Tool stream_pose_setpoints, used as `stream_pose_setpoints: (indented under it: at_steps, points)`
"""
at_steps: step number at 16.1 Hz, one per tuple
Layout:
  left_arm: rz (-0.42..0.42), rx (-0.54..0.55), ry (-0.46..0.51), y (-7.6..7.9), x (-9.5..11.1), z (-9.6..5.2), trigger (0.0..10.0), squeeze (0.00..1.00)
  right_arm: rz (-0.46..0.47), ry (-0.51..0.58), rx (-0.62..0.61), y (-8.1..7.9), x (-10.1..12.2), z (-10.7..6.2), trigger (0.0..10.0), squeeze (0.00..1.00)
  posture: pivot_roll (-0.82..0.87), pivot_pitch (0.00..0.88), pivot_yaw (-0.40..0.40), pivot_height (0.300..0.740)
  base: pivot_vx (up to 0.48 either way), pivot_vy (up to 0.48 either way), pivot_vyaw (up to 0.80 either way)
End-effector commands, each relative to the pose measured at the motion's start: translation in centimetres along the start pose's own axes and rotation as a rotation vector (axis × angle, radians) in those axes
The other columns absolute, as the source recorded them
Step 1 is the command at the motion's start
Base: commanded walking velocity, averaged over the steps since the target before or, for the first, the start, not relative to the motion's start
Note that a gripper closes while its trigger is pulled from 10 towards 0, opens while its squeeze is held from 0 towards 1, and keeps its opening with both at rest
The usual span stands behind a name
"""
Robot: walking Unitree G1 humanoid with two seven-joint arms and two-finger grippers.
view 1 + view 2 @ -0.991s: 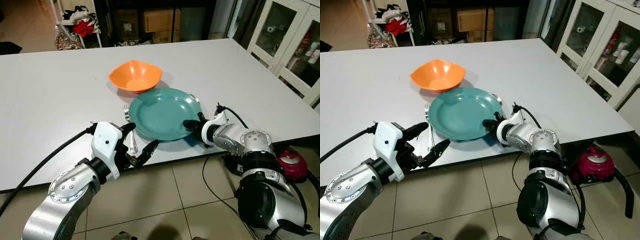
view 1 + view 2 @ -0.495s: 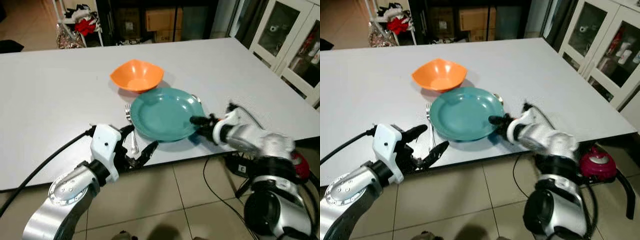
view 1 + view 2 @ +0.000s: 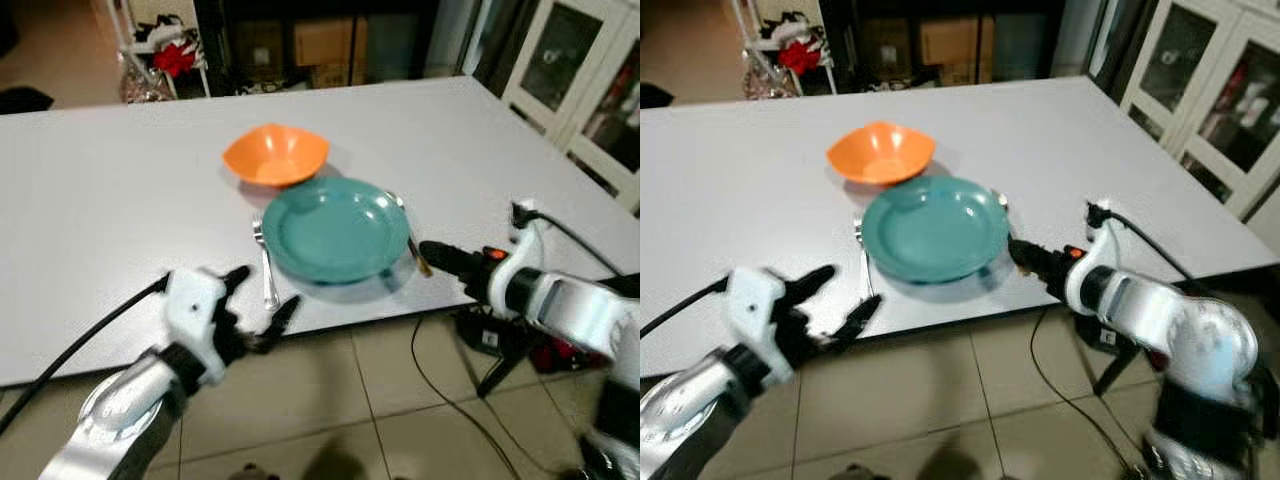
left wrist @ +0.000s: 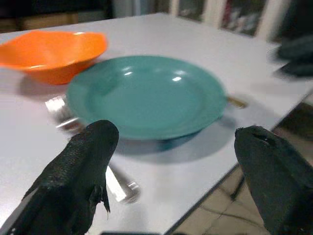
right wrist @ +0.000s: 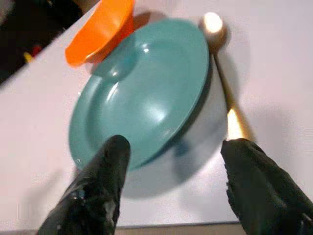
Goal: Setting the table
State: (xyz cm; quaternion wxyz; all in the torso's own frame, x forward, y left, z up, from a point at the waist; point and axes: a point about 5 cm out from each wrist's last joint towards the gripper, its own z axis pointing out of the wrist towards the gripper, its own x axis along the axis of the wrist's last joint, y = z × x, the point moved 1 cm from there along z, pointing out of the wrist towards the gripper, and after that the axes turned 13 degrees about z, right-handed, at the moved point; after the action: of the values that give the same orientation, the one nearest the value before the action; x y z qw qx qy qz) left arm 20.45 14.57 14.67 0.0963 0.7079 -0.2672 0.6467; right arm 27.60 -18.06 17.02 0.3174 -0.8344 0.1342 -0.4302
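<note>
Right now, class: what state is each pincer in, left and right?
Left pincer: open, holding nothing, off the table's near edge in front of the fork.
Right pincer: open, holding nothing, beside the teal plate, near the spoon.

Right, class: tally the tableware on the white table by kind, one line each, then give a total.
Plates: 1, the teal plate
Bowls: 1, the orange bowl
Forks: 1, the fork left of the plate
Spoons: 1, the spoon right of the plate
Total: 4
</note>
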Motion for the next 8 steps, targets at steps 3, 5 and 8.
stream_pose_setpoints:
  at_steps: [3, 5, 8]
  points:
    - [0.083, 0.291, 0.004, -1.9, 0.7, -0.5, 10.0, 0.0, -0.348, 0.253, 0.084, -4.2, 0.5, -0.1, 10.0, 0.11, -0.09, 0.0, 0.057, 0.74, 0.0, 0.0, 0.21]
    - [0.119, 0.384, 0.014, -2.3, 0.9, -0.5, 10.0, 0.0, -0.458, 0.235, 0.088, -5.0, -1.1, 0.7, 10.0, 0.51, -0.08, 0.0, 0.058, 0.74, 0.0, 0.0, 0.8]
    - [0.125, 0.488, -0.022, -3.0, 0.6, -0.2, 10.0, 0.0, -0.456, 0.285, 0.07, -4.9, -1.6, 1.4, 10.0, 0.76, -0.07, 0.0, 0.046, 0.74, 0.0, 0.0, 0.8]
